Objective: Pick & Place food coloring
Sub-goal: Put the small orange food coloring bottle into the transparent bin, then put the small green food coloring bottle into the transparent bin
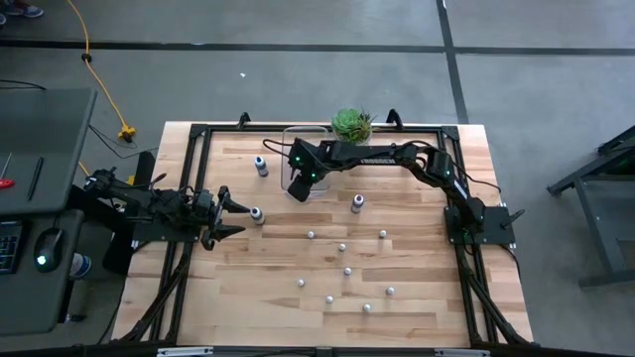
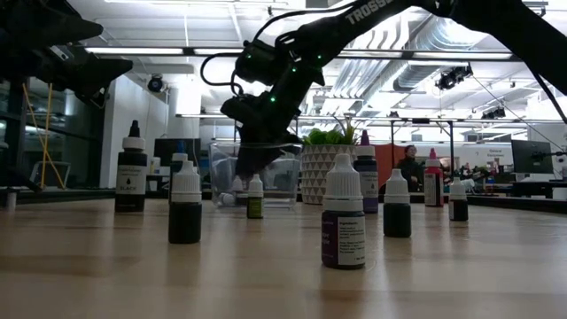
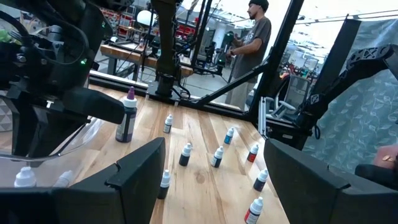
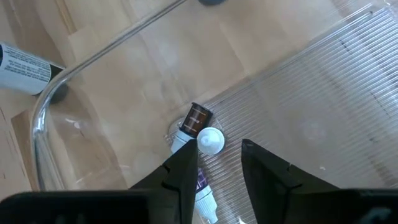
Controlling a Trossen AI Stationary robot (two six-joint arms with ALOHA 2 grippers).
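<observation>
On table: light wooden slatted tabletop [image 1: 298,297], black frame round it.
Right arm: reaches across the far side, right gripper [image 4: 219,163] hangs over the clear rectangular plastic bin [image 1: 306,159]; claw spread, nothing pinched between the fingers.
Left arm: at the left edge, left gripper [image 1: 233,218] high by one loose bottle; claw spread wide, empty.
Plant: green succulent in a white faceted pot [image 1: 351,125], far edge, just beside the bin.
Bin contents: a few small bottles lie on their sides on the ribbed floor, one white-capped [image 4: 210,140] right under the right claw.
Food coloring: tiny dropper bottles with white caps [image 1: 342,247], scattered upright over the table's middle and near side, well apart from each other; a purple-topped one [image 1: 357,202] stands near the bin, another [image 1: 261,166] left of it.
Look: dark liquid bodies, printed labels, tapered white nozzle caps [image 2: 344,175].
Handling (judged): light, stiff plastic, smooth and tippy; round body likely to roll if knocked.
Grip (judged): across the body below the cap, straight down.
</observation>
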